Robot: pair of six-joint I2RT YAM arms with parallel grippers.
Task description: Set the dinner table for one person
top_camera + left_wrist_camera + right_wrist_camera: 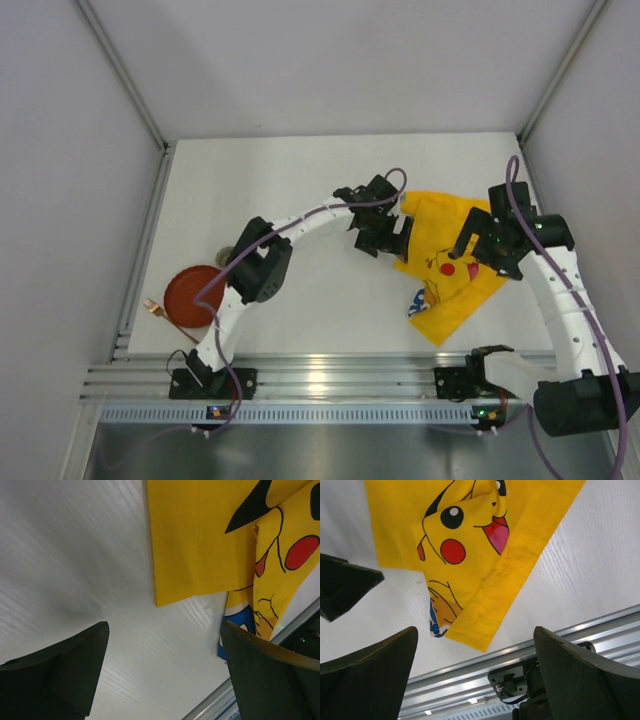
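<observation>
Table (300,180): plain white, faint ribbed sheen in close views.
Rail (330,375): silver.
Cloth (520,540): bright yellow, cartoon print. Black outlines, black ear tip, black eye with white dot, round red cheek, pink mouth. Blue-and-white patch at one corner.
Plate (190,295): brick red, plain.
Fork (153,306): copper tone.
Left arm (300,222), right arm (565,300): white shells, black joints.

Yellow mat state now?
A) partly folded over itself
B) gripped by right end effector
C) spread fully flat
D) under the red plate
A: the yellow mat lies with a flap doubled over itself; left end effector and right end effector are open, holding nothing.
</observation>
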